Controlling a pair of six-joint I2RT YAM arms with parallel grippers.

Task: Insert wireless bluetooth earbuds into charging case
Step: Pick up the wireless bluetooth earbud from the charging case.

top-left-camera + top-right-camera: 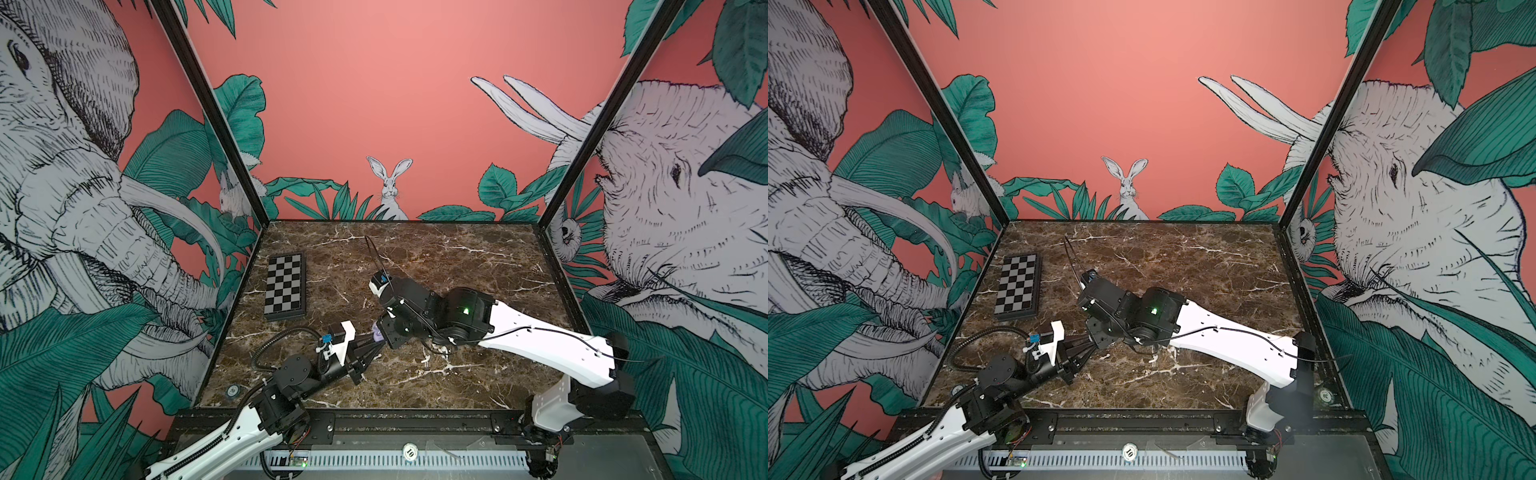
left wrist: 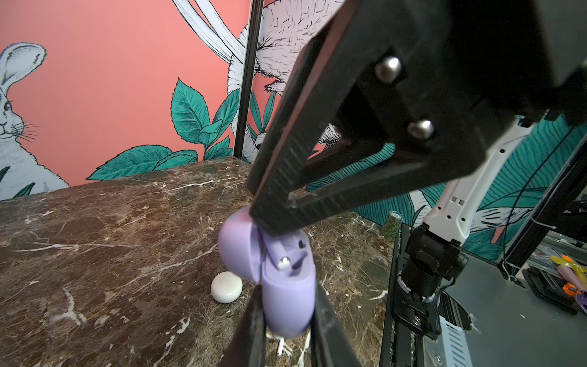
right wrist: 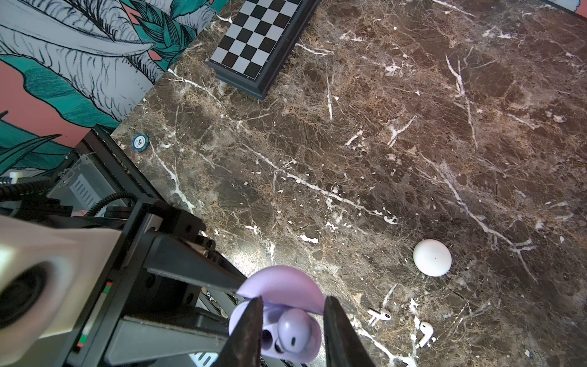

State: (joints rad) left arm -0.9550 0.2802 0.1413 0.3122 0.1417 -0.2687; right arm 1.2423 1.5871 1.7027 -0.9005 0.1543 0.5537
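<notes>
The lilac case (image 3: 282,290) is clamped by its body between the pressed-in fingers of the left gripper (image 2: 288,295). Its lid is open, and it is held above the desk (image 1: 478,257), between the middle and the front edge. The right gripper (image 3: 293,314) is set over the open case, its jaws a little apart on either side of a lilac earbud (image 3: 293,329) that lies in the case. Whether the earbud is pinched cannot be told. On the desk just beside, a first white earbud (image 3: 379,314) and a second white earbud (image 3: 424,333) are seen lying close together, with a closed white case (image 3: 432,257) near them. A chessboard (image 1: 284,286) is placed by the left edge, and a poker chip (image 1: 232,390) near the front left corner.
</notes>
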